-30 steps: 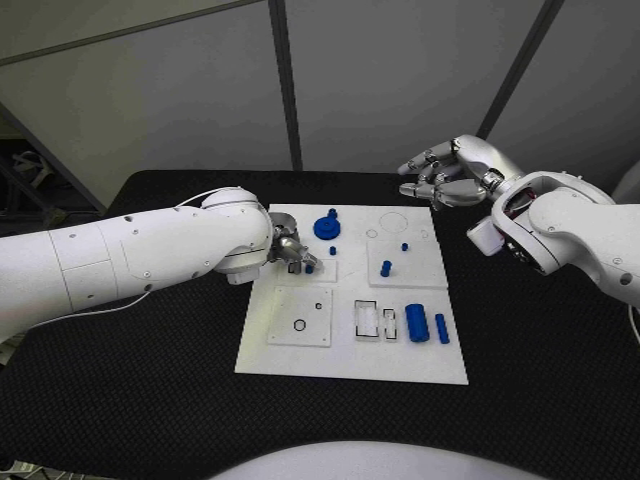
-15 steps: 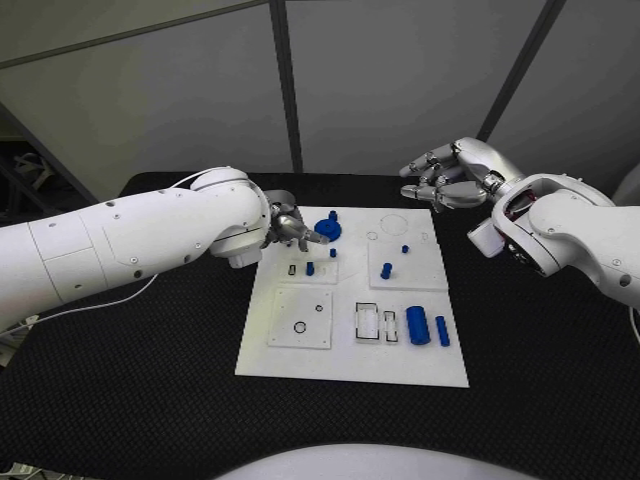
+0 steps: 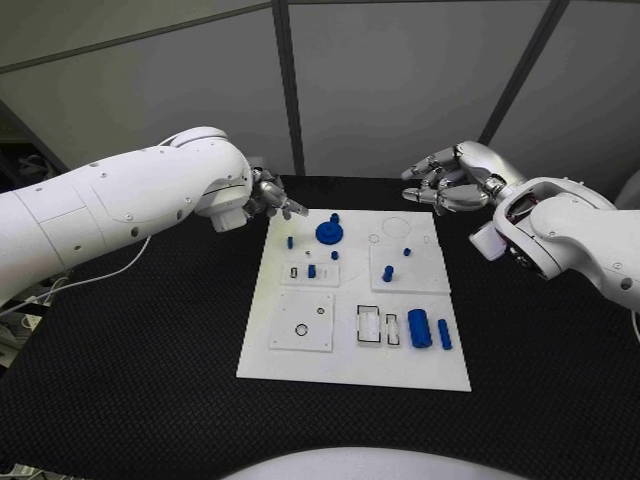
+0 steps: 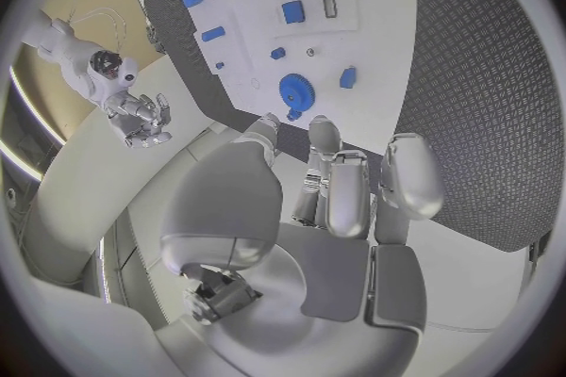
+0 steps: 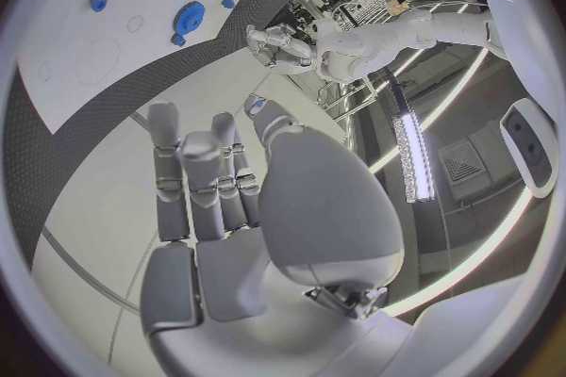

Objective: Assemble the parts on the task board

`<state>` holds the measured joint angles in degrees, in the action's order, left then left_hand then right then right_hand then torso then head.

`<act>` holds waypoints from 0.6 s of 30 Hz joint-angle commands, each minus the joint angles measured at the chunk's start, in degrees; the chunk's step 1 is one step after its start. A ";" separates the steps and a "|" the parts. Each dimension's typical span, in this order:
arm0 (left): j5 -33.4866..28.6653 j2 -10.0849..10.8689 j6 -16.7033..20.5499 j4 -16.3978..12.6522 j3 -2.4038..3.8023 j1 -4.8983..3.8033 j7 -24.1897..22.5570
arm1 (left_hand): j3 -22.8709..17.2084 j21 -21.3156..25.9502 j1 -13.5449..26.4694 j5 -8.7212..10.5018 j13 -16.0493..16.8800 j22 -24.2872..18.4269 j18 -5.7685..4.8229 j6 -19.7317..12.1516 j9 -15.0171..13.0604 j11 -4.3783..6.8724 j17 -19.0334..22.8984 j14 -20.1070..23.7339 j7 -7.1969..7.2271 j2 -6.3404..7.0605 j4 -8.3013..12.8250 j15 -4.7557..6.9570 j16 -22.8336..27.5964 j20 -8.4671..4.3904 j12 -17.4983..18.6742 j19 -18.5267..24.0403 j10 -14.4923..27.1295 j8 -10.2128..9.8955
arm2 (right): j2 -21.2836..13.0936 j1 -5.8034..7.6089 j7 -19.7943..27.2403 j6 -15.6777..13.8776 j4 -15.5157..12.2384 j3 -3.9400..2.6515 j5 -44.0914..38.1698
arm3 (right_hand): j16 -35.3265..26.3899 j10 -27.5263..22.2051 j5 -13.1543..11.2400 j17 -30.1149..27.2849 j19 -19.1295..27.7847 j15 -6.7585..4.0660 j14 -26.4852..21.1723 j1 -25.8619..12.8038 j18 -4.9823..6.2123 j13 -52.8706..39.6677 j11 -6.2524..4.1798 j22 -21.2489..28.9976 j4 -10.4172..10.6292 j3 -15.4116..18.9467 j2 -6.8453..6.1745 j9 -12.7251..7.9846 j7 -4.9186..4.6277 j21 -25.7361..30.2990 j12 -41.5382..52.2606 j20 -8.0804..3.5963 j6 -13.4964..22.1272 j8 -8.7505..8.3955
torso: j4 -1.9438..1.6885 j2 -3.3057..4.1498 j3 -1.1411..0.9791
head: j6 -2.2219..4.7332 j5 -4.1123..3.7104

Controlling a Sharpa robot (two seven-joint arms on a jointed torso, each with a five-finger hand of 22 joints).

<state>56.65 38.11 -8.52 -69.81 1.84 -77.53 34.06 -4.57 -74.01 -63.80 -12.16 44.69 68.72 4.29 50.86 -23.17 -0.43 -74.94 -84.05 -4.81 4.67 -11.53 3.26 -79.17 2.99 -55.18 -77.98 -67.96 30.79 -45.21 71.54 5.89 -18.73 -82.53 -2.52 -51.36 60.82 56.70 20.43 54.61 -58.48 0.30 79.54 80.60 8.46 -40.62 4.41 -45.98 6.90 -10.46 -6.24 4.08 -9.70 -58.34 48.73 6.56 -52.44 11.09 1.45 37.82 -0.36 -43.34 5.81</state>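
Parts lie scattered on the task board [image 3: 352, 370], among them a round blue disc [image 3: 327, 232] near its far edge and a blue cylinder [image 3: 418, 329] near its right edge. Beyond the board's far left corner the left hand [image 3: 270, 195] is half hidden by its arm from the head camera, while the left wrist camera shows its fingers [image 4: 405, 174] loosely apart, holding nothing. Beyond the far right corner hangs the right hand [image 3: 453, 178], fingers spread and empty; the smallest parts are too small to identify.
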 commanded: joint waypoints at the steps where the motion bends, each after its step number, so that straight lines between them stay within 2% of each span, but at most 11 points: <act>1: 1.29 -1.41 -4.91 2.97 -0.02 -0.24 -1.48 | 0.69 0.17 -0.65 -0.24 0.06 0.16 0.71 -0.01 0.36 -0.36 -3.40 -2.45 -0.28 -0.06 -0.15 -0.41 0.16 0.44 -0.34 0.05 0.17 -0.58 | 0.10 0.11 0.31 0.34 0.02 -0.04 -0.07 | -0.36 -0.22 0.40 0.01 0.55 -0.11 -0.28 -0.03 0.90 0.05 0.04 0.05 0.35 -0.03 -0.60 -0.07 0.21 0.18 -0.17 0.04 0.28 0.33 | 0.10 0.03 0.03 | 0.09 0.03; 6: 2.66 -3.57 -7.23 6.96 -1.09 -0.38 -1.33 | 1.84 -0.07 -0.46 -0.18 0.10 0.59 0.64 0.51 1.01 -0.39 -3.55 -2.52 -0.31 -0.21 -0.87 -0.48 0.00 0.56 -0.73 -0.23 0.01 -1.21 | 0.23 0.11 0.32 0.40 0.03 -0.04 -0.07 | -0.36 -0.22 0.40 0.01 0.55 -0.11 -0.28 -0.03 0.90 0.05 0.04 0.05 0.35 -0.03 -0.60 -0.07 0.21 0.18 -0.17 0.04 0.28 0.33 | 0.16 0.04 0.02 | -0.01 0.14; 9: 3.00 -4.47 -8.20 8.60 -1.86 -0.36 -1.16 | 2.40 -0.18 -0.35 -0.16 0.12 0.78 0.61 0.82 1.31 -0.39 -3.63 -2.56 -0.30 -0.40 -1.31 -0.49 -0.09 0.59 -0.92 -0.36 -0.08 -1.50 | 0.28 0.10 0.33 0.41 0.04 -0.04 -0.07 | -0.40 -0.21 0.43 0.03 0.48 -0.11 -0.26 0.01 0.89 0.09 0.03 0.03 0.35 -0.06 -0.57 -0.07 0.22 0.20 -0.18 0.05 0.29 0.34 | 0.08 0.04 0.07 | -0.07 0.12; 12: 3.43 -5.64 -9.04 10.72 -2.57 -0.16 -1.14 | 3.44 -0.29 -0.05 -0.16 0.08 1.02 0.58 1.32 1.79 -0.38 -3.70 -2.60 -0.27 -0.69 -2.12 -0.49 -0.17 0.61 -1.16 -0.51 -0.15 -1.95 | 0.35 0.10 0.36 0.39 0.01 -0.04 -0.07 | -0.40 -0.21 0.43 0.03 0.48 -0.11 -0.26 0.01 0.89 0.09 0.03 0.03 0.35 -0.06 -0.57 -0.07 0.22 0.20 -0.18 0.05 0.29 0.34 | 0.04 0.02 0.01 | -0.17 0.24; 18: 3.96 -7.13 -9.18 13.28 -3.07 0.61 -1.38 | 4.31 -0.47 0.14 -0.15 0.24 1.31 0.53 1.85 2.12 -0.33 -3.83 -2.66 -0.19 -0.97 -2.80 -0.45 -0.30 0.59 -1.53 -0.69 -0.35 -2.20 | 0.45 0.10 0.42 0.37 -0.04 -0.04 -0.07 | -0.40 -0.21 0.43 0.03 0.48 -0.11 -0.26 0.01 0.89 0.09 0.03 0.03 0.35 -0.06 -0.57 -0.07 0.22 0.20 -0.18 0.05 0.29 0.34 | 0.15 0.04 0.08 | -0.13 0.42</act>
<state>59.32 31.17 -15.91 -56.93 -1.24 -76.90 33.34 -0.60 -74.24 -63.69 -12.16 44.88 69.98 4.29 52.13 -21.10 -0.65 -74.94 -84.05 -5.00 4.15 -14.40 3.27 -79.17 3.40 -56.33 -78.40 -68.18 28.81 -44.80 71.54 5.89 -18.64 -82.49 -2.52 -51.37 60.82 56.70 20.65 54.62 -58.48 0.30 79.54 80.60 8.46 -40.63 4.41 -45.99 6.89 -10.46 -6.24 4.08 -9.70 -58.34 48.73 6.56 -52.44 11.09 1.57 37.85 -0.32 -43.48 6.20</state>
